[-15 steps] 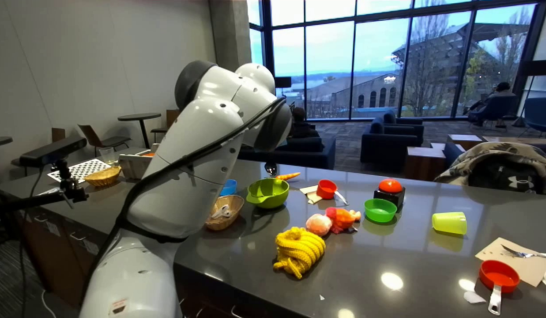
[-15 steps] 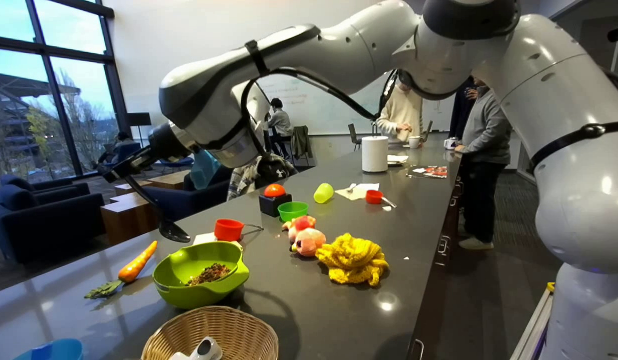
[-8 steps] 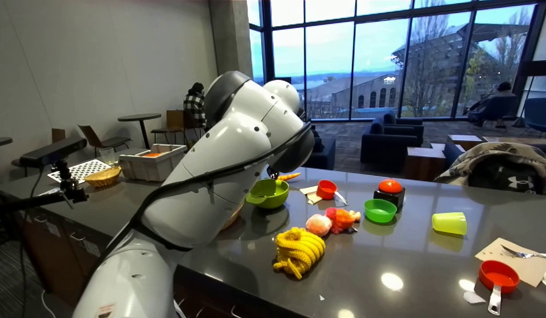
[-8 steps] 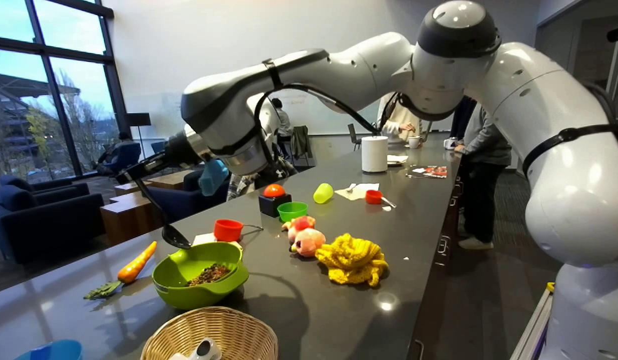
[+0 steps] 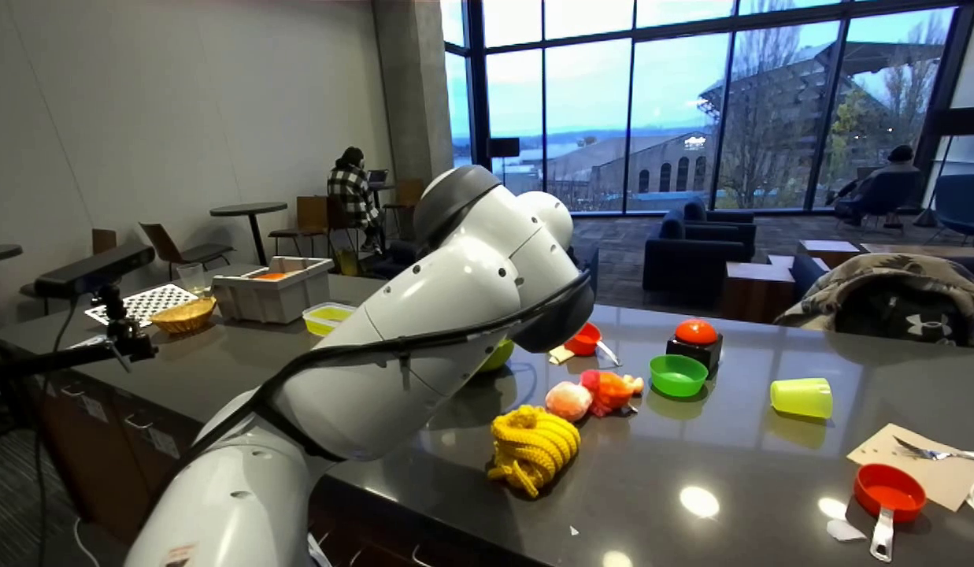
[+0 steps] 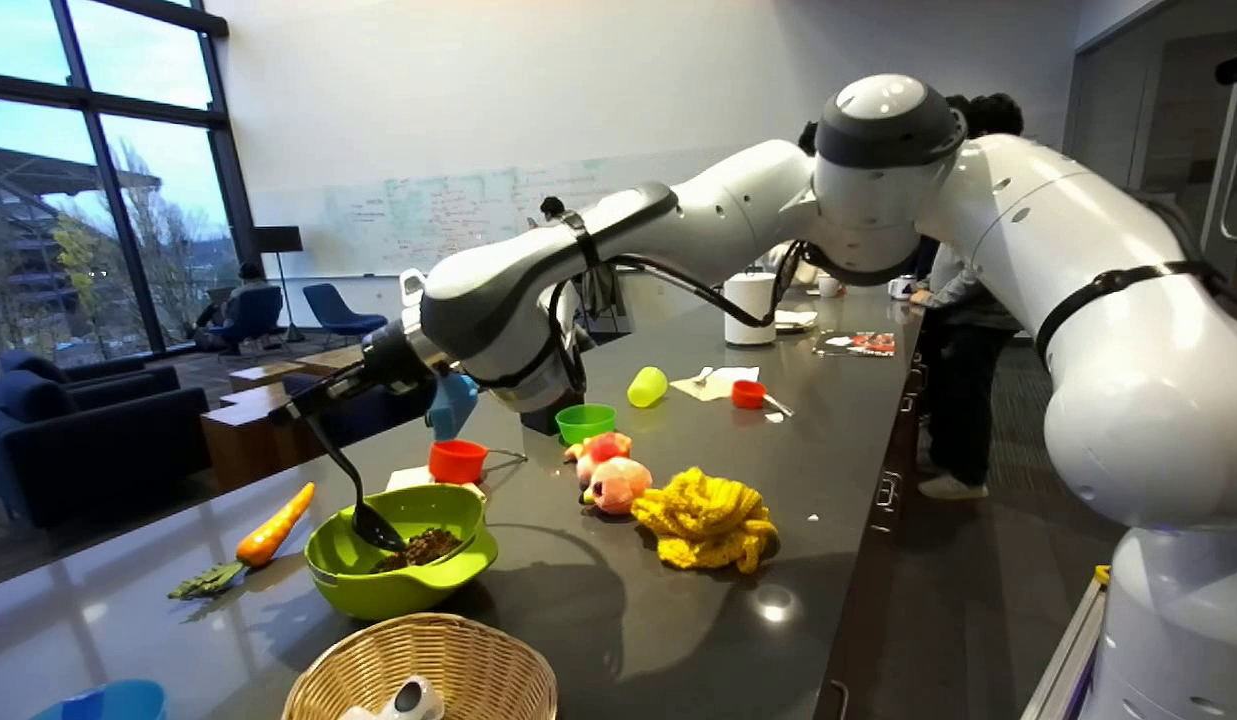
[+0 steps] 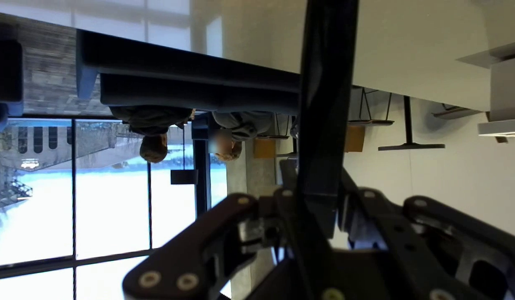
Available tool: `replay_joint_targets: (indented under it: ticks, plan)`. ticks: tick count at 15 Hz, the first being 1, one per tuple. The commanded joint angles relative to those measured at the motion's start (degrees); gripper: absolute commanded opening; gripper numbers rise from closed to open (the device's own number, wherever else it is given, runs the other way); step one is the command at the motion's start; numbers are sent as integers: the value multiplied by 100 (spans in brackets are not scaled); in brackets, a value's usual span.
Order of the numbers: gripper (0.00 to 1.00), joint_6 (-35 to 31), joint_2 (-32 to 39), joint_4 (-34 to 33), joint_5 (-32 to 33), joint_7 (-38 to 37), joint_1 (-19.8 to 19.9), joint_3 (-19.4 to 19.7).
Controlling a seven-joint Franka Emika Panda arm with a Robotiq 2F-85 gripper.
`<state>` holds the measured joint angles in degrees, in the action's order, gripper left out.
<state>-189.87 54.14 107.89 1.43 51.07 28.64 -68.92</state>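
Observation:
My gripper (image 6: 303,405) is shut on the handle of a black ladle (image 6: 376,528), seen in an exterior view. The handle hangs down and the ladle's head is inside a green bowl (image 6: 378,592), by brown and reddish bits (image 6: 428,546) lying in it. I cannot tell whether the head touches them. In the wrist view, which stands upside down, the dark handle (image 7: 328,96) runs between the fingers (image 7: 315,183). In an exterior view the arm hides the gripper, the ladle and most of the green bowl (image 5: 498,356).
Around the bowl are a carrot (image 6: 268,532), a red measuring cup (image 6: 456,462), a wicker basket (image 6: 508,670) holding a white object, and a blue container (image 6: 108,700). A pink plush (image 6: 618,486), yellow knitted bundle (image 6: 706,522) and small green bowl (image 6: 586,424) lie further along. A grey bin (image 5: 270,295) stands behind.
The arm has come down and toward the bowl. The ladle's head has moved from above the bowl's far rim down into the bowl. The grip on the handle stays the same.

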Motion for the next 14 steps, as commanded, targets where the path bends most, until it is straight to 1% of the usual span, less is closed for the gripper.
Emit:
replay_joint_targets:
  ticks: [1, 4, 5, 7, 8, 9, 11, 14]
  plan:
    - [6, -162, 277, 240, 891, -838, 224, -2]
    - [6, -224, 302, 328, 1440, -1498, 249, 209]
    - [6, -242, 235, 352, 1586, -1694, 224, 334]
    - [6, -188, 17, 389, 1822, -2044, 152, 604]
    - [6, 25, -286, 464, 1897, -2198, 108, 808]
    - [6, 139, -620, 512, 2029, -2240, 6, 1046]
    - [6, 306, -848, 578, 2274, -2281, -66, 1157]
    - [6, 648, -1293, 672, 2458, -2248, -223, 1310]
